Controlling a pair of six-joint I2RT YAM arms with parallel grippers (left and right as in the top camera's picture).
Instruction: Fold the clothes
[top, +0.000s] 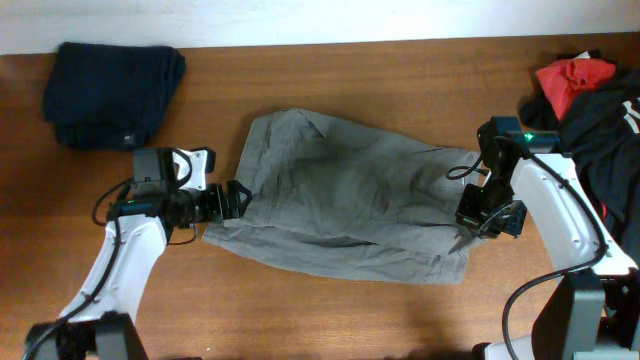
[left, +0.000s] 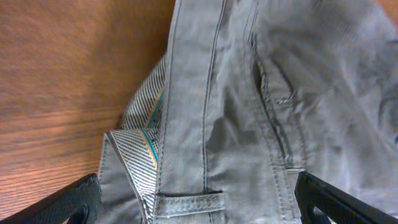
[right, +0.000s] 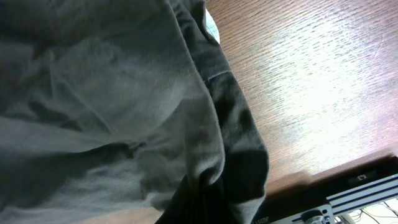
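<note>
The clothes (top: 350, 205), a grey-olive trouser-like garment, lie spread across the middle of the wooden table. My left gripper (top: 235, 200) sits at their left edge, open. In the left wrist view its fingers (left: 68, 202) straddle the waistband (left: 205, 124), where a belt loop (left: 189, 202) and striped lining (left: 146, 143) show. My right gripper (top: 478, 215) is at the garment's right edge. In the right wrist view it (right: 214, 202) is shut on a bunched fold of the clothes (right: 112, 93), lifted a little off the wood.
A dark navy garment (top: 110, 80) lies folded at the back left. Red and black garments (top: 585, 95) are piled at the right edge, close behind the right arm. The table's near edge (right: 348, 168) shows in the right wrist view.
</note>
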